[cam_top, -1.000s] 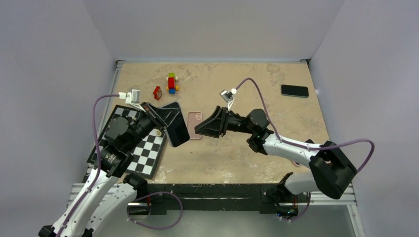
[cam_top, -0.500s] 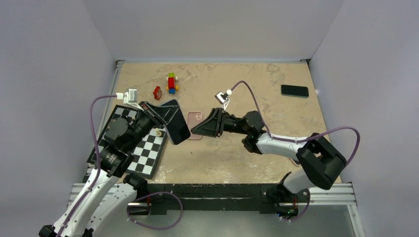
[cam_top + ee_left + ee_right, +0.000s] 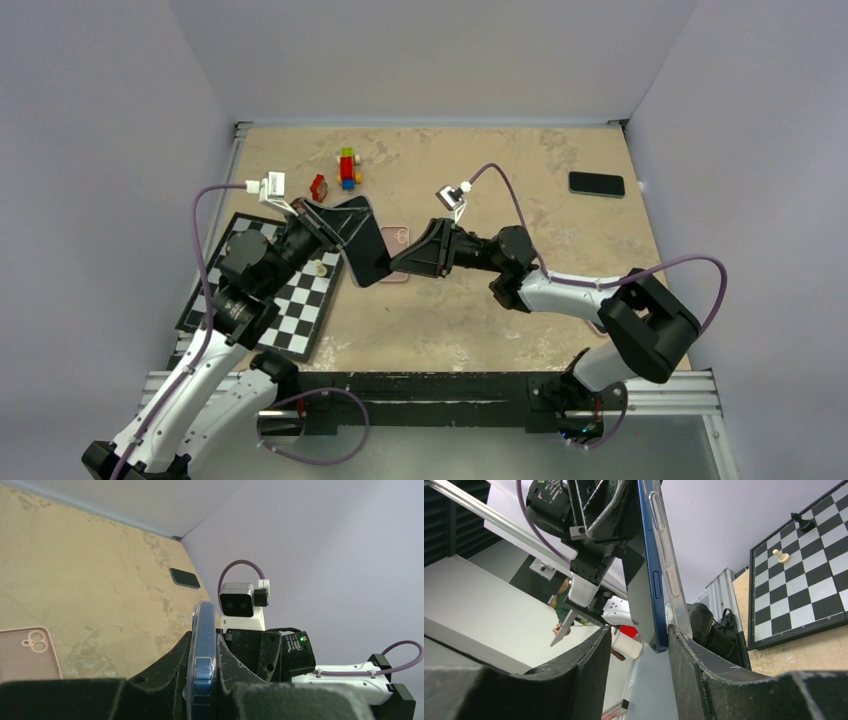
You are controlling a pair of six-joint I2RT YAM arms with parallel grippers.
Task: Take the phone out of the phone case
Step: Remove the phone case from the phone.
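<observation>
My left gripper (image 3: 343, 228) is shut on a blue phone in a clear case (image 3: 367, 252) and holds it screen up above the table. In the left wrist view the phone (image 3: 204, 645) stands between the two fingers (image 3: 162, 672). My right gripper (image 3: 402, 262) is partly open, and its jaws straddle the phone's free end. In the right wrist view the blue phone edge (image 3: 655, 570) and its clear case (image 3: 672, 587) sit close to the right finger (image 3: 704, 675), with a gap to the left finger (image 3: 574, 680).
A pink empty case (image 3: 397, 238) lies on the table under the phone and also shows in the left wrist view (image 3: 27, 652). A black phone (image 3: 597, 184) lies far right. A chessboard (image 3: 285, 310) with pieces is at the left. Toy blocks (image 3: 347, 168) are at the back.
My left gripper has moved the phone only slightly, toward the right gripper. The right gripper has moved slightly left, and its jaws are closing on the phone's end.
</observation>
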